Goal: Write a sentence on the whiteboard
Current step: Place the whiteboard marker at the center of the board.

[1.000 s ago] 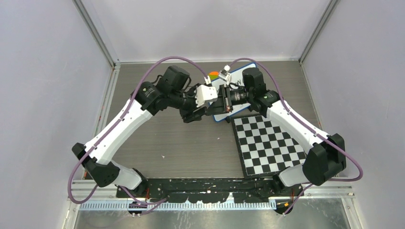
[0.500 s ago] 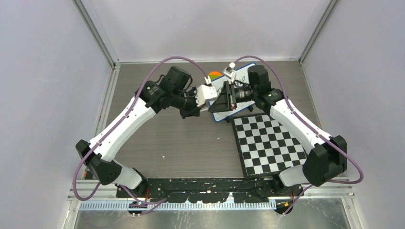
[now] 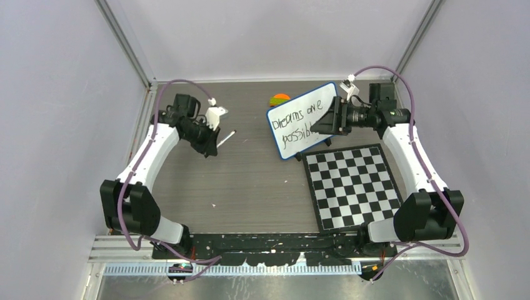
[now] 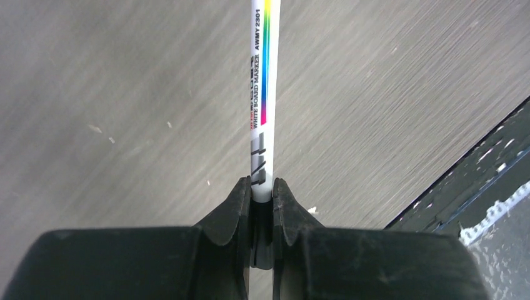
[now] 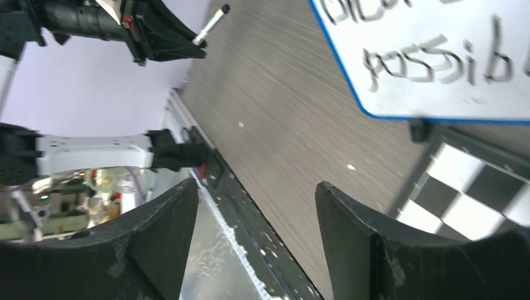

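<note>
Pinching the marker (image 4: 262, 94) in the left gripper (image 4: 262, 187), drawn well away from the whiteboard (image 3: 300, 145) after meeting the right gripper (image 5: 256, 194) over it a second ago. Spread wide on the right, holding nothing, with the whiteboard just ahead of it. Reads as the sentence (image 3: 299, 120) in two full lines; probably finished, bar parking the marker.

marker (image 4: 261, 94) printed "WHITE BOARD MARKER AWMY 2301", whiteboard (image 3: 294, 149) with handwritten sentence (image 3: 297, 117) "Dreams are possib…"
</note>
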`<state>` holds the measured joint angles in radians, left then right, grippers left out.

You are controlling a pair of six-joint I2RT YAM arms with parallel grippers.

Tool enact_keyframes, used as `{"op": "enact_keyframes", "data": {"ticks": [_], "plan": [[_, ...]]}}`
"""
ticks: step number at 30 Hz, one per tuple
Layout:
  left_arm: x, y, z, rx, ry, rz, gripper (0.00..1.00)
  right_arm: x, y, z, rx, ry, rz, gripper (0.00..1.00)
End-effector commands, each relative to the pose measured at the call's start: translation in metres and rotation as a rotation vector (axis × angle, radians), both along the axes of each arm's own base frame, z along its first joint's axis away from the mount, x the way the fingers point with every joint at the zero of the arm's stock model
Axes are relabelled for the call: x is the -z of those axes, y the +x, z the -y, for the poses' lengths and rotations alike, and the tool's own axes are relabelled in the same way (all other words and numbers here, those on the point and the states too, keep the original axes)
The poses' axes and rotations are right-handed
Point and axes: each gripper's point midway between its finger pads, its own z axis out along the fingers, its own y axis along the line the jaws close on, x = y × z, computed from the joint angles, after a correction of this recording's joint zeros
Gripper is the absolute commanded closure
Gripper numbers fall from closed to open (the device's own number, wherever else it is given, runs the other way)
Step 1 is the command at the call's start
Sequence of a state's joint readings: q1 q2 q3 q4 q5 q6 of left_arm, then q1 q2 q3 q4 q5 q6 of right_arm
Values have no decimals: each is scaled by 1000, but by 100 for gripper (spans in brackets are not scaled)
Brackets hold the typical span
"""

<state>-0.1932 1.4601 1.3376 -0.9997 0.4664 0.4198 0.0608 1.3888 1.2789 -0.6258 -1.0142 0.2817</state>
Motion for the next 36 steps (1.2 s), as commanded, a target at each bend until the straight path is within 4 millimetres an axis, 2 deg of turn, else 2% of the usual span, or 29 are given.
{"op": "enact_keyframes", "data": {"ticks": [1,4,8,15,21,29,32,36], "plan": [[53,-4,-28,5,129,5,100,35,-24,36,16,-235,61,26],[84,-8,-39,-9,189,-8,100,57,-28,54,56,-329,69,26],[107,-11,-38,-22,199,-36,98,72,-30,75,104,-405,79,25],[140,-18,-26,65,287,-55,92,84,-33,81,117,-434,61,25],[158,-23,-22,109,367,-77,80,87,-34,85,129,-452,56,25],[155,-33,-21,145,408,-71,62,89,-37,86,124,-468,65,23],[144,-38,-19,151,389,-70,53,85,-38,87,117,-473,77,23],[118,-39,-14,149,352,-50,39,81,-39,89,108,-487,86,20]]}}
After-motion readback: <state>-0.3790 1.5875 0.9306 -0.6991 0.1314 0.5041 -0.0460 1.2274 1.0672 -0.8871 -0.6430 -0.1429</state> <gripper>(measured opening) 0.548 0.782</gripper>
